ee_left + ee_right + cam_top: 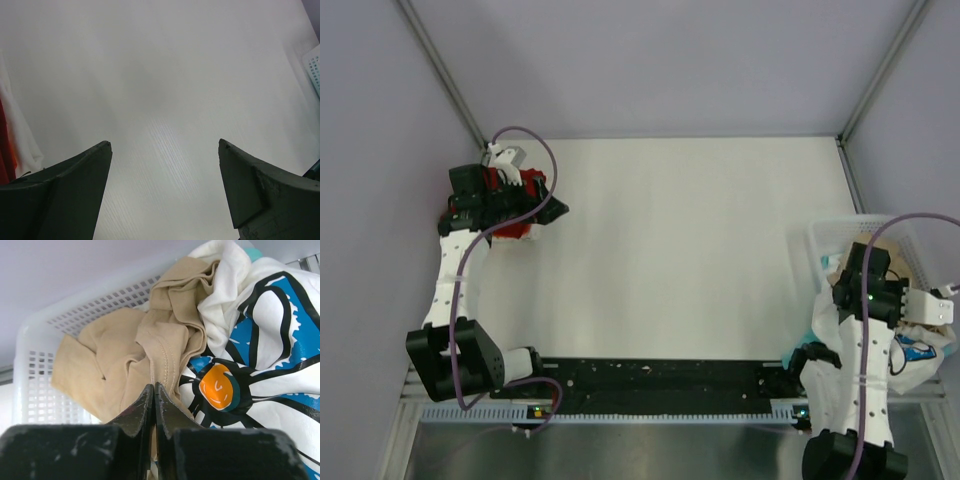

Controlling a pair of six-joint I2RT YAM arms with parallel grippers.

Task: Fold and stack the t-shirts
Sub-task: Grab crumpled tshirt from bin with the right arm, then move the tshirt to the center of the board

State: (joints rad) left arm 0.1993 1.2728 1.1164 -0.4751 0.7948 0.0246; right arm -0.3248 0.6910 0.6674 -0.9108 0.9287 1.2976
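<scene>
Evidently the right gripper (154, 390), down in the basket (35, 365) at 3 o'clock, is pinched shut on the hem of the tan shirt (115, 350) to pull it out for folding, while the left gripper (164, 142) hangs spread open by the red shirt (531, 183) at 10 o'clock.

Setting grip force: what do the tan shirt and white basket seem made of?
The tan shirt: soft matte knit cloth, likely cotton; it crumples and shows a stitched hem. The basket: stiff white plastic, faintly glossy, with a moulded grid of holes.
</scene>
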